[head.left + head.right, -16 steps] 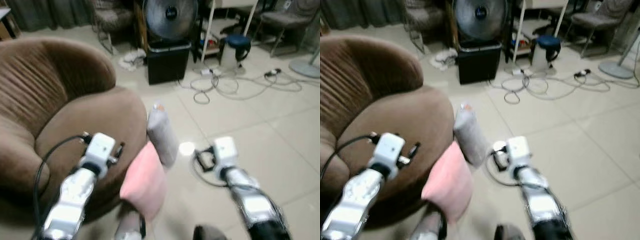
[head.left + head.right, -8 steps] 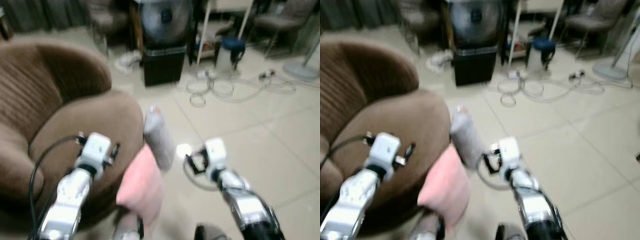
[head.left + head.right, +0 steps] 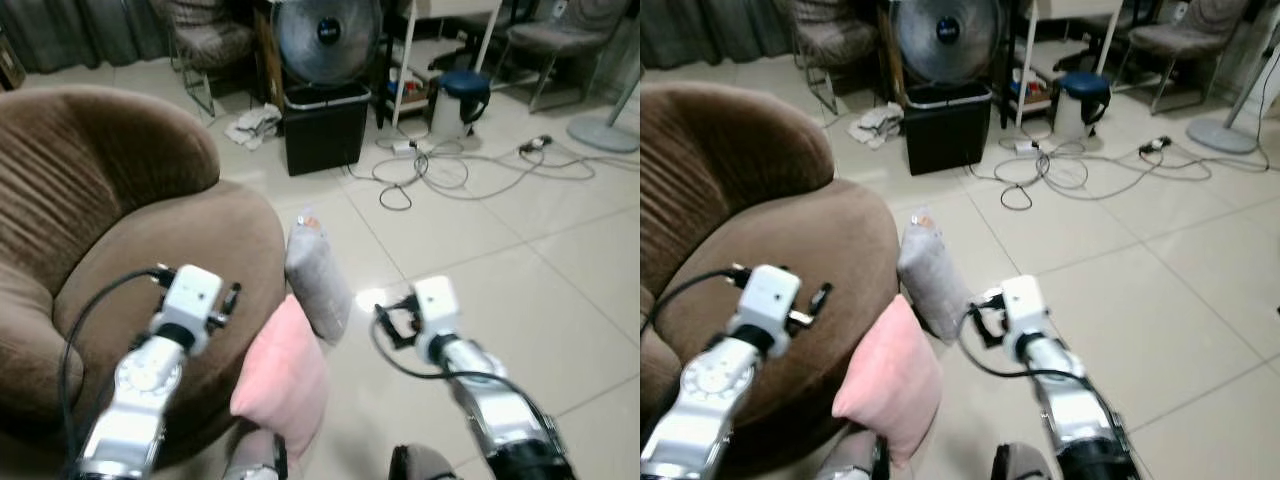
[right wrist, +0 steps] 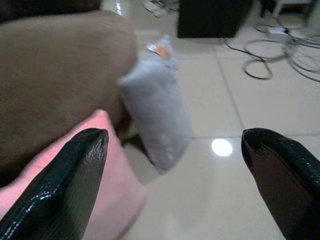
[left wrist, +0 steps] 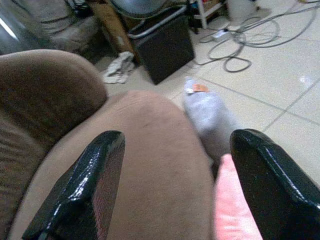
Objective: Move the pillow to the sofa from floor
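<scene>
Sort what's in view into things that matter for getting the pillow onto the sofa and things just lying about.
For the job:
- pink pillow, on the floor against the sofa
- grey pillow, on the floor against the sofa
- brown sofa
- left gripper, open
- right gripper, open

Lying about:
- fan
- black bin
- cables
- white cloth
- chairs

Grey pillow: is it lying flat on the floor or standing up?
Standing on edge. The grey pillow leans against the front of the brown sofa, bottom edge on the tiles, beside the pink pillow.
</scene>
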Motion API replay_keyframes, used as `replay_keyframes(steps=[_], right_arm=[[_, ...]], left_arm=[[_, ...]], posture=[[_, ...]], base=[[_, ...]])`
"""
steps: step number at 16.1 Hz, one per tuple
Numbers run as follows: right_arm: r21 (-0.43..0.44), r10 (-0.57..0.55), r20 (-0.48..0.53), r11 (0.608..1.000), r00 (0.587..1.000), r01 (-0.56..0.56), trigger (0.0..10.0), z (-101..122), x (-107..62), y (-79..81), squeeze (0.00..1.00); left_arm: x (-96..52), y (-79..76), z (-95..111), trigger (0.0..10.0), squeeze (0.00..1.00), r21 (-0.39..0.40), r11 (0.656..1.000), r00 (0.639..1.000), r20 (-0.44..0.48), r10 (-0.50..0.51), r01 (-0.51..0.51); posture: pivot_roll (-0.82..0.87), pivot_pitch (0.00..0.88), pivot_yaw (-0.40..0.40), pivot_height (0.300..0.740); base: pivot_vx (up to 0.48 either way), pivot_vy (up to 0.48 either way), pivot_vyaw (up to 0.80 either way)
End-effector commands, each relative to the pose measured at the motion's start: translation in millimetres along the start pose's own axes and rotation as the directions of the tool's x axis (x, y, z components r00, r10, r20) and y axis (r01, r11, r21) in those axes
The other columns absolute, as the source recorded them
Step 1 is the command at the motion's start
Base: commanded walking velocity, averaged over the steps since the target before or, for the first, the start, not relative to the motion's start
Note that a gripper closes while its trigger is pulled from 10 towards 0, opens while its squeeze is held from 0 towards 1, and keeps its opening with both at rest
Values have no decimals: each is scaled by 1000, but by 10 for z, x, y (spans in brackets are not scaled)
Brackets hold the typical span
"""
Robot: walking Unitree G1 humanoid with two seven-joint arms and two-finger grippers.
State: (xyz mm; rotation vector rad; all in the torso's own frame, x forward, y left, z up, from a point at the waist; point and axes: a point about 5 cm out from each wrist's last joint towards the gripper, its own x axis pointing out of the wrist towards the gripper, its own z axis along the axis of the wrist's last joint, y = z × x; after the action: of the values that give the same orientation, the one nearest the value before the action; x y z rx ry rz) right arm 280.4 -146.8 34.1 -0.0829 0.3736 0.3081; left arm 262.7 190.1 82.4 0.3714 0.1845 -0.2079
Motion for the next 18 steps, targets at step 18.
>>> replay_keyframes(steps=[18], right_arm=[[22, -24, 16, 999, 1000, 23, 10000, 79, 4, -13, 0]], left_arm=[[8, 11, -21, 10000, 0, 39, 999, 1000, -15, -2, 3]], posture=[[122, 0, 21, 584]], base=[[46, 0, 0]])
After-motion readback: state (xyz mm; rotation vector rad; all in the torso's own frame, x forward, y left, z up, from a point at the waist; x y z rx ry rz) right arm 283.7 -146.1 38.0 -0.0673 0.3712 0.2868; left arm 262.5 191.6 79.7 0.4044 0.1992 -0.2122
